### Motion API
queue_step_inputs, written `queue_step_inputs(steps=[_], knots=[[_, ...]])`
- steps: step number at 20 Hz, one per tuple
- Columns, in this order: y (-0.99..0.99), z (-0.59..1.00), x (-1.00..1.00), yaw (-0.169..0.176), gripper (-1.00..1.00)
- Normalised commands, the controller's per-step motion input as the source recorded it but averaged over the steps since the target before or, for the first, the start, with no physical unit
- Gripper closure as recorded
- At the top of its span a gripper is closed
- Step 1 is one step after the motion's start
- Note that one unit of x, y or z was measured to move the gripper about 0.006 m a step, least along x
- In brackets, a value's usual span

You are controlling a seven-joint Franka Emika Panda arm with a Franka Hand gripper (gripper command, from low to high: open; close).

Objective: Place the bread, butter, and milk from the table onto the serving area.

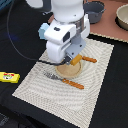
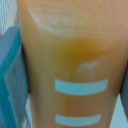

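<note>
My gripper is low over the round tan plate on the cream striped placemat. It is shut on the bread, of which only an orange bit shows under the hand. In the wrist view the bread fills the frame, golden-orange with pale score lines, and a blue-grey finger presses its side. The butter, a flat yellow pack, lies on the dark table at the exterior view's left, off the mat. A pale-blue shape beside the arm looks like the milk, partly hidden.
Orange-handled cutlery lies on the mat: one piece in front of the plate, another behind it. A pinkish-brown board with a grey pot and a cream bowl stands at the back right. A black cable hangs at the left.
</note>
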Motion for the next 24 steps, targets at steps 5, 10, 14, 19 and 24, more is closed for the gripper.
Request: queue_step_inputs(steps=[5, 10, 14, 19, 24], knots=[[-0.01, -0.02, 0.44, -0.024, -1.0], [-0.05, 0.03, 0.42, -0.025, -1.0], [-0.05, 0.5, 0.49, -0.026, -1.0], [-0.24, 0.55, -0.56, -0.017, -1.0], [-0.25, 0.48, -0.99, -0.027, -1.0]])
